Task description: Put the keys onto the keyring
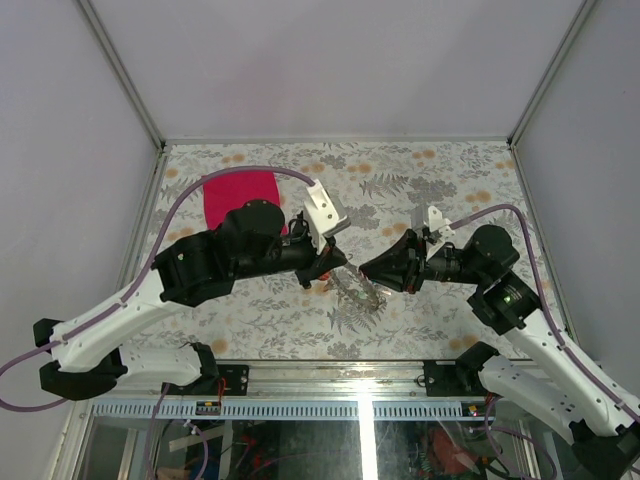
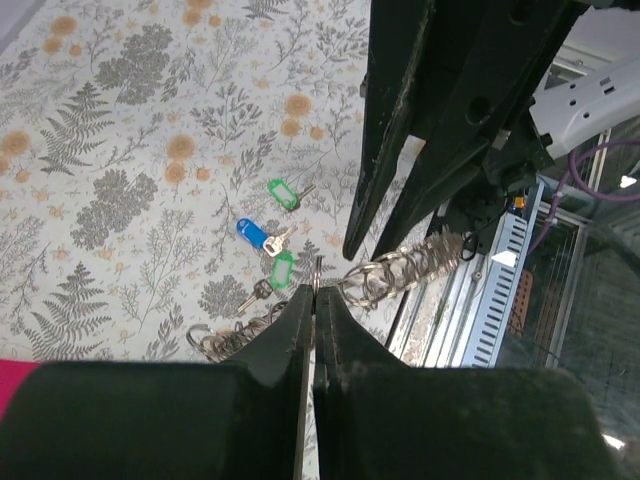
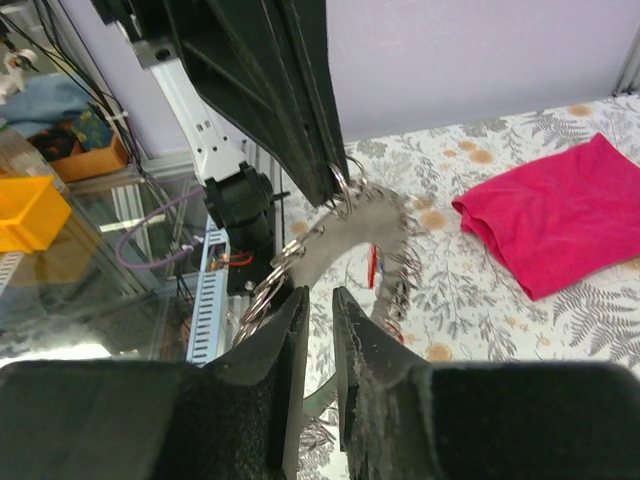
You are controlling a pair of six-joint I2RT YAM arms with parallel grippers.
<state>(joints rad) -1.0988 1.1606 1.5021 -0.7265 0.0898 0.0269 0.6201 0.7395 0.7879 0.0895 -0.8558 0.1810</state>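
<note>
A magenta cloth (image 1: 240, 195) is seen at far left of the table (image 1: 450, 170), well apart from the work. Next, the left gripper (image 2: 315, 297) is found w/ its fingers pressed flat together. A thin edge of the keyring (image 3: 350, 230) is pinched at their tips, so the ring is held up off the table, roughly midway btw. the two arms. Below it, the keys (image 2: 255, 235) (two green tags and one blue can be made out; others may be hidden) are left lying loose on the patterned surface, none threaded yet. At right, the right gripper (image 3: 320, 305) is set close against the ring's coiled rim, fingers only a narrow slit apart; whether the coil is actually nipped cannot be told.

Risks, as judged:
- The ring is held by a very thin pinch on one edge, so it could be twisted or pulled out of the left fingers if the right side is closed off-centre or tugged.
- The jagged coils could be snagged on a fingertip.
- If dropped, the ring would prob. land on the keys and scatter them, making pickup harder.
</note>
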